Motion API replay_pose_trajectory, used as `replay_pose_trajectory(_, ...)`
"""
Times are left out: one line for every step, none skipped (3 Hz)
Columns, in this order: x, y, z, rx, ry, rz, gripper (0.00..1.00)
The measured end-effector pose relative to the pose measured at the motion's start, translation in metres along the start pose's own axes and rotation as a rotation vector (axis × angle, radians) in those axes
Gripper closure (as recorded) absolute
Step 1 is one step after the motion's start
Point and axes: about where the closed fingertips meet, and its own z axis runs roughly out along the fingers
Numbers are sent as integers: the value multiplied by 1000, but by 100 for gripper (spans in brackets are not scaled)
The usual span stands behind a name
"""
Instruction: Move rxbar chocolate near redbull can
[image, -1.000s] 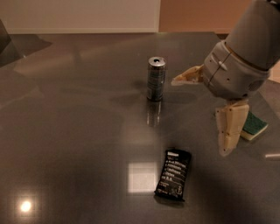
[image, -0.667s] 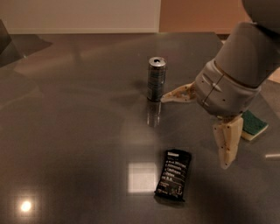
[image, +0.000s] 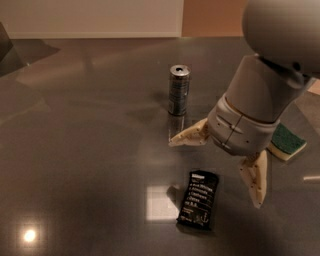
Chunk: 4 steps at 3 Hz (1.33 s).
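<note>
The rxbar chocolate (image: 198, 200), a flat black wrapper with white text, lies on the dark glossy table (image: 85, 150) near the front. The redbull can (image: 178, 90) stands upright farther back, apart from the bar. My gripper (image: 216, 169) hangs just above the bar, open wide and empty. One cream finger (image: 189, 136) points left toward the can's base. The other finger (image: 255, 179) points down at the bar's right side. Neither finger touches the bar.
A green-and-yellow sponge (image: 287, 142) lies at the right, partly behind my arm. A thin pale object (image: 311, 177) sits at the right edge. A bright light reflection (image: 159, 202) lies on the table left of the bar.
My gripper has moved left and down toward the front, from beside the sponge to just above the bar. The bar and the can have not moved.
</note>
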Motion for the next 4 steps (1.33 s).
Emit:
replay_pose_trajectory(-7,3,15,-44,3,-77,0)
replay_pose_trajectory(-11,6,29,-70,8,-118,0)
replay_pose_trajectory(-13,9,39,-91,2,-127,0)
replay_pose_trajectory(-11,11,48,-119,6,-128,0)
